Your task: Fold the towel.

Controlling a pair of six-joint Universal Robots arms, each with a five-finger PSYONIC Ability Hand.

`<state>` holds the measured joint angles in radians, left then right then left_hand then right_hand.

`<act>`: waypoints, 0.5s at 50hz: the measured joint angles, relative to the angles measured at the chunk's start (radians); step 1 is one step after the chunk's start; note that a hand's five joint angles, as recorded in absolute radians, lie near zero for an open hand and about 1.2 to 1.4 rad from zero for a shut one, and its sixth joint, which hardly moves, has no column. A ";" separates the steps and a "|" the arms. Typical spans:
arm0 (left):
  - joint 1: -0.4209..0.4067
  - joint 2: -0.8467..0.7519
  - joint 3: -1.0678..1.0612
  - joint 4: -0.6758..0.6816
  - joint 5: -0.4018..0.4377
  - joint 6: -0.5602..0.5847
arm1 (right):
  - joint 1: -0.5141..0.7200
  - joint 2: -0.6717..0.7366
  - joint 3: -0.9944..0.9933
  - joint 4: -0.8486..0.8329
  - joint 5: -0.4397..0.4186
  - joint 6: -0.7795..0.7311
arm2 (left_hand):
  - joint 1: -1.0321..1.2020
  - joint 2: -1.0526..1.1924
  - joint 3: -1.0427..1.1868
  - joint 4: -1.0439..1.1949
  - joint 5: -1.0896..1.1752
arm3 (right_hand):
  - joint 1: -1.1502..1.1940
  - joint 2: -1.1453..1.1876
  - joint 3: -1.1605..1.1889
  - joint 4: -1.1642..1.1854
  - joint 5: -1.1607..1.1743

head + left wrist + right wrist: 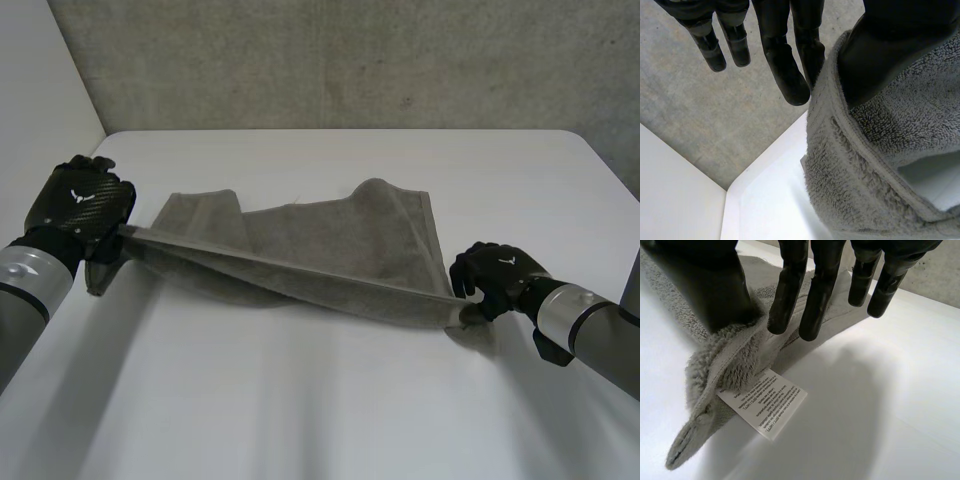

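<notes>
A grey towel (330, 240) is stretched across the white table (300, 400) between my two hands. Its near edge is lifted and taut, while its far part lies rumpled on the table. My left hand (85, 205) holds the left end; in its wrist view the thumb (890, 50) pinches the towel (880, 165) against the straight fingers (790, 75). My right hand (495, 275) holds the right near corner low over the table. There the thumb (715, 290) presses the towel (725, 365) against the fingers (790, 290), and a white care label (765, 407) hangs from that corner.
A grey concrete wall (350, 60) rises behind the table's far edge. A pale wall (40, 80) stands to the left. Bare table spreads in front of the towel and to the right of my right hand.
</notes>
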<state>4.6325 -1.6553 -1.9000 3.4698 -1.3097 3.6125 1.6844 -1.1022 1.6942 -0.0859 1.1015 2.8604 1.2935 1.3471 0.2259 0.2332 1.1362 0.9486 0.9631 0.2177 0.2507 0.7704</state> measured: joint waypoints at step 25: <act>0.019 0.259 0.109 -0.072 0.056 -0.158 | -0.132 -0.500 -0.275 0.258 -0.220 0.051 | 0.000 0.000 0.000 0.000 0.000 | 0.374 0.378 0.000 0.000 0.391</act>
<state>4.6515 -1.3967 -1.7914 3.3979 -1.2538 3.4542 1.5522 -1.6019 1.4188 0.1719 0.8820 2.9114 1.2936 1.3472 0.2259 0.2332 1.1363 1.3224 1.3412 0.2177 0.2507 1.1611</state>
